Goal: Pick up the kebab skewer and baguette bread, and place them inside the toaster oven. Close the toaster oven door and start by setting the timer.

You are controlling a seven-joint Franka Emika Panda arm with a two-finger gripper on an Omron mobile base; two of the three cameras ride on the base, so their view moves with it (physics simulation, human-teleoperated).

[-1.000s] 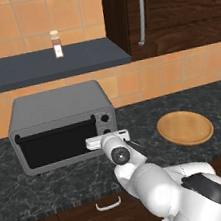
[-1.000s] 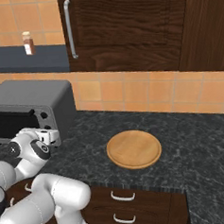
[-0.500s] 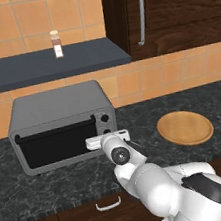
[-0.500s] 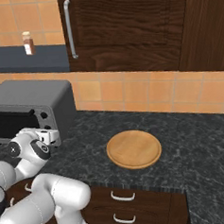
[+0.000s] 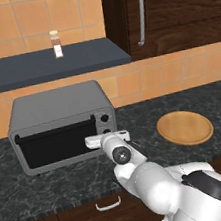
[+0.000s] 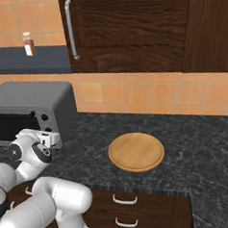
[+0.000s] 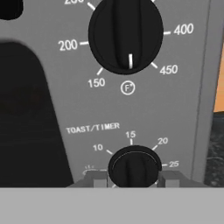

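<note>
Timer step — door [image 5: 57, 143] shut, my pincer [image 7: 132, 179] at the oven [image 5: 56, 108] panel.
Fingers [image 7: 99, 178] flank the timer knob [image 7: 133, 167], seemingly touching, grip unclear — next, clamp and twist.

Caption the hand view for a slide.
Fingers flank the toast/timer knob on the toaster oven panel, below the temperature knob.

Landmark: toaster oven [image 7: 183, 87], its grey knob panel, hand view.
Upper knob [image 7: 125, 35] scale: "200" left of the knob, "150" lower left, "450" lower right, "400" right; one more number at the top edge, cut off, unreadable.
Unit mark: "F" in a circle, just below the upper knob.
Lower knob [image 7: 134, 167] label: "TOAST/TIMER", above it and to the left.
Lower knob scale: "10", "15", "20", "25" in an arc over the knob; a fainter mark left of "10", too small to read.
</note>
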